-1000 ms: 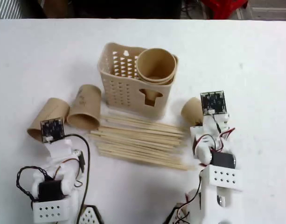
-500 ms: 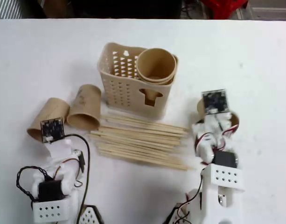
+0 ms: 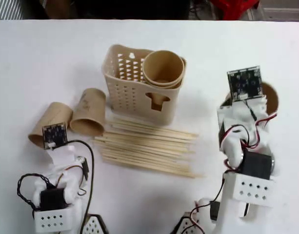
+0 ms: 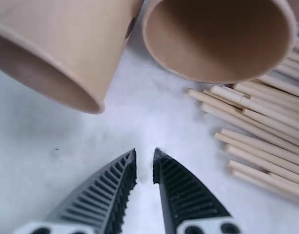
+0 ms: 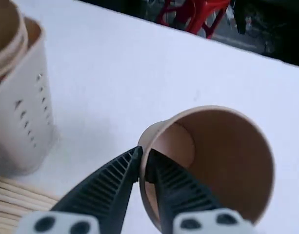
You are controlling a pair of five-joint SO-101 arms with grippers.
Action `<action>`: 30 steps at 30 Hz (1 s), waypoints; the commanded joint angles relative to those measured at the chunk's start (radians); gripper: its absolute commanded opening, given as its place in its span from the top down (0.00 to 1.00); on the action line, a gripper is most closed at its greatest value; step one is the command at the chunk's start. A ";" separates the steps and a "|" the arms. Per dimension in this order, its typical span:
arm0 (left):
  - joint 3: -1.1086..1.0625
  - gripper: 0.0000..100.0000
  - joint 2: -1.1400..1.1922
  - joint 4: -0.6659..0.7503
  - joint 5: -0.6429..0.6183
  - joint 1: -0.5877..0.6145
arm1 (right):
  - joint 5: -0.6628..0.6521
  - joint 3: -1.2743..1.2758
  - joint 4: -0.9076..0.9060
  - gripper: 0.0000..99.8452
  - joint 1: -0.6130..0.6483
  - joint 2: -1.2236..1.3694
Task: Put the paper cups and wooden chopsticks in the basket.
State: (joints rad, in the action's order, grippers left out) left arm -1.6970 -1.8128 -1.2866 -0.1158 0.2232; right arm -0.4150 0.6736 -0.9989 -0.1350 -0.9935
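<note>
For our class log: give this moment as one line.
right gripper: shut on paper cup | left gripper: open | basket: nested cups inside | chopsticks: outside basket

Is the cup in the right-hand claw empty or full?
Empty. The right gripper pinches the paper cup by its wall; its bare inside shows.

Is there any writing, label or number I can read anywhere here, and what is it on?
Nothing here is readable.
Lying paper cup: a small dark mark on its side, too small to read.
Right arm's camera board, left arm's camera board: tiny markings, too small to read.
Basket, chopsticks: no text.
</note>
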 commanded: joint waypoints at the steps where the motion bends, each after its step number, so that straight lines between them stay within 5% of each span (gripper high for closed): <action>1: 0.002 0.92 -0.010 -0.003 -0.009 0.008 | 0.002 -0.155 -0.015 0.98 0.074 -0.008; 8: 0.002 0.92 -0.010 -0.003 -0.009 0.008 | 0.169 -0.342 0.051 0.98 0.260 0.036; 19: 0.002 0.92 -0.010 -0.003 -0.009 0.008 | 0.169 -0.611 0.062 0.98 0.438 0.407; 30: 0.002 0.92 -0.010 -0.003 -0.009 0.008 | 0.170 -0.635 0.062 0.98 0.544 0.458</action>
State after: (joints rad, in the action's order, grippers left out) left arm -1.6970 -1.8128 -1.2866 -0.1158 0.2232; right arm -0.2570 0.0936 -0.9666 0.3775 -0.5255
